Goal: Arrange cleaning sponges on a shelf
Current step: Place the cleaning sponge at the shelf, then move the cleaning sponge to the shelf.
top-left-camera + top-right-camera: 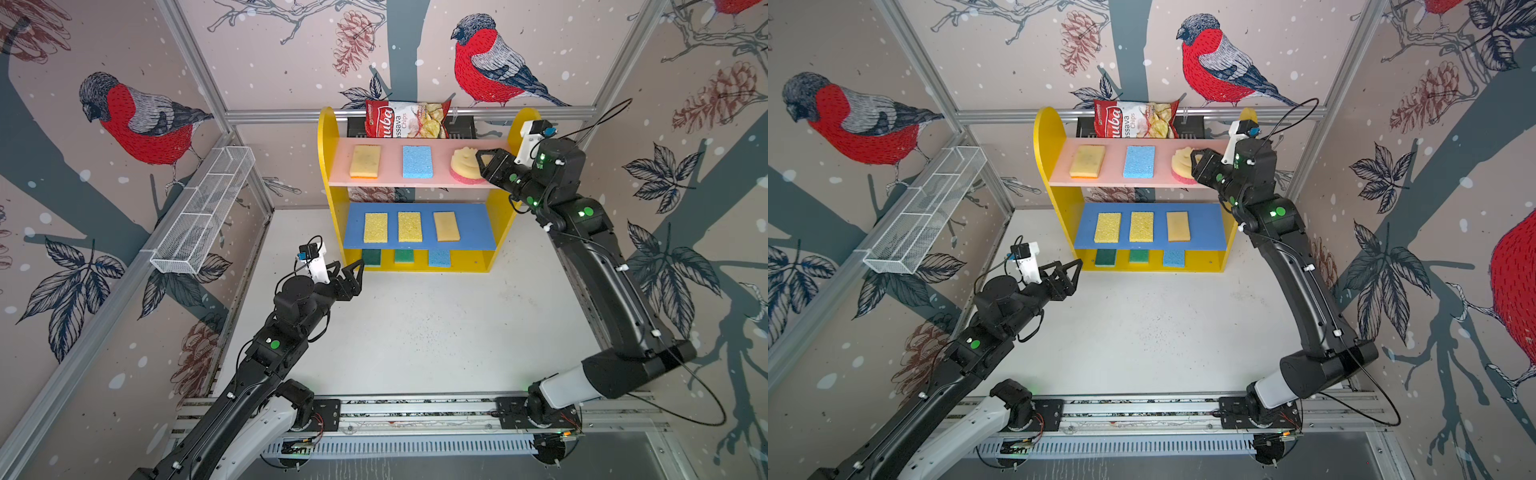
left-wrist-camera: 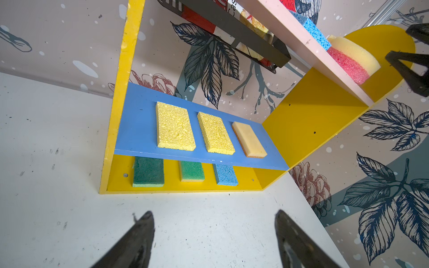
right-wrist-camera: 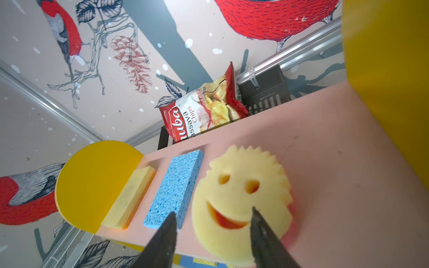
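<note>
The shelf holds three cleaning sponges per board. On the pink top board lie a tan-yellow pad, a light blue pad and the round smiley sponge, which lies near the front edge. Two bright yellow pads and a tan one lie on the blue board. Two green pads and a blue one lie on the base. My right gripper hovers at the smiley's front, open, gripping nothing. My left gripper is open over the table near the shelf's lower left corner.
A red chips bag stands in a black slotted tray behind the shelf. A white wire-mesh basket hangs on the left wall. The white table stretches in front of the shelf.
</note>
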Controlling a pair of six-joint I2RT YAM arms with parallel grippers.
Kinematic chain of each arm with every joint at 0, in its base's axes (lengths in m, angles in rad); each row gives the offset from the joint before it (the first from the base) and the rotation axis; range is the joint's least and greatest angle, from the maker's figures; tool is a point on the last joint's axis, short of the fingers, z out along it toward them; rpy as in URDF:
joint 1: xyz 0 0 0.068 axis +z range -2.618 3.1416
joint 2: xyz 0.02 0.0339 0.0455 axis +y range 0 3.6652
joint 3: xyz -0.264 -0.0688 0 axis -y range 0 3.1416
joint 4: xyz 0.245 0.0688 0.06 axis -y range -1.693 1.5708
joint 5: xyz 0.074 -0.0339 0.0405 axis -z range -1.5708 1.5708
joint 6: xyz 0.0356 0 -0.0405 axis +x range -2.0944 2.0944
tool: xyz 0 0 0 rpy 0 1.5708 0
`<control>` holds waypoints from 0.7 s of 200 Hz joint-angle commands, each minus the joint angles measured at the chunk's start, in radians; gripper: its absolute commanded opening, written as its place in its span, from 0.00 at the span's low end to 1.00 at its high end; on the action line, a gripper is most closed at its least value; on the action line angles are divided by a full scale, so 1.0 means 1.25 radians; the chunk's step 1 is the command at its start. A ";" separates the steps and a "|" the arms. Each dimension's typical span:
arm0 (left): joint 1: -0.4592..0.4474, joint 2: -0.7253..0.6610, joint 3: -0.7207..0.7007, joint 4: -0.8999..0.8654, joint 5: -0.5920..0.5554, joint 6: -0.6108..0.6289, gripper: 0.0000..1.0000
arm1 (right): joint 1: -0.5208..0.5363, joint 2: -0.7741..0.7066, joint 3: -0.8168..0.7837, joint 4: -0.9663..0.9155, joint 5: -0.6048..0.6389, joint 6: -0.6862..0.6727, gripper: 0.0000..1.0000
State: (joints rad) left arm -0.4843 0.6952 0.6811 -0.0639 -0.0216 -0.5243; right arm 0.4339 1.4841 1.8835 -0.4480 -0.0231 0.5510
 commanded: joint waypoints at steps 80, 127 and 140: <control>0.001 -0.002 -0.002 0.024 0.015 -0.010 0.80 | 0.002 -0.035 -0.107 0.057 -0.065 0.015 0.00; 0.001 -0.009 -0.006 0.018 0.009 -0.011 0.80 | -0.016 -0.014 -0.095 0.060 -0.083 0.019 0.00; 0.001 -0.009 -0.006 0.019 0.010 -0.013 0.80 | -0.023 -0.005 -0.087 0.059 -0.088 0.021 0.00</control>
State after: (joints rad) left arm -0.4843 0.6861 0.6762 -0.0635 -0.0185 -0.5274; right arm 0.4168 1.4635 1.7576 -0.4122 -0.1104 0.5610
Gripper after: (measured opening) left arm 0.800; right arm 0.048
